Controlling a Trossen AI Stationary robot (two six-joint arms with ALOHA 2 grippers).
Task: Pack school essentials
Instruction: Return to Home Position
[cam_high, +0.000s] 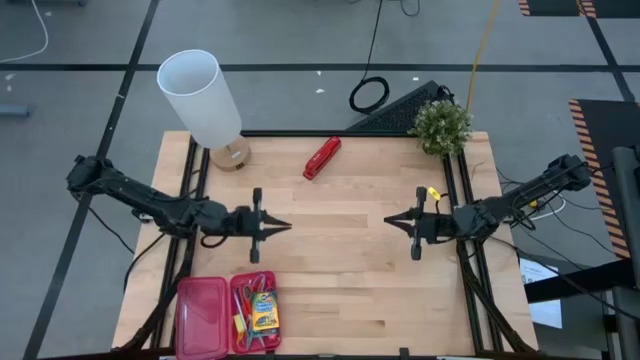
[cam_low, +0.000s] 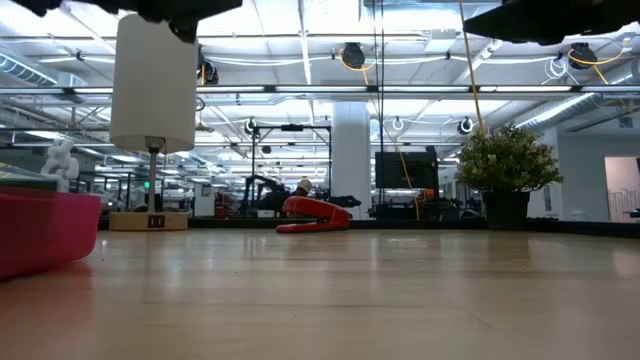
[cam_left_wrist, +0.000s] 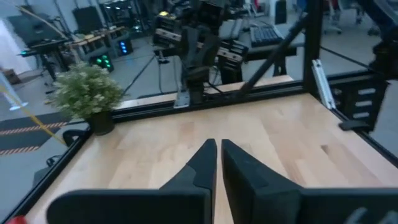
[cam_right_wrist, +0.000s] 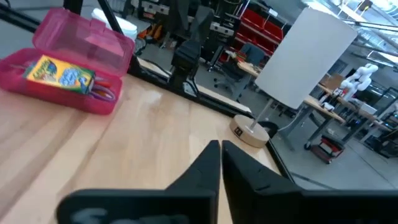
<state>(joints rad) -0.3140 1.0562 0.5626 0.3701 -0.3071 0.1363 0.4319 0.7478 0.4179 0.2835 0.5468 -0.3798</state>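
Note:
An open pink pencil case (cam_high: 228, 316) lies at the table's near left, its lid (cam_high: 201, 318) flat beside its tray. In the tray rest a green-yellow crayon box (cam_high: 263, 313), pens and scissors (cam_high: 244, 299); the right wrist view shows the crayon box (cam_right_wrist: 60, 76) too. My left gripper (cam_high: 283, 226) hovers shut above the table's middle left, pointing right. My right gripper (cam_high: 392, 222) hovers shut at middle right, pointing left. Neither holds anything.
A red stapler (cam_high: 322, 157) lies at the far middle. A white lamp (cam_high: 203, 100) stands at the far left and a small potted plant (cam_high: 441, 127) at the far right. Bare wood (cam_high: 340, 270) lies between the grippers and toward the near edge.

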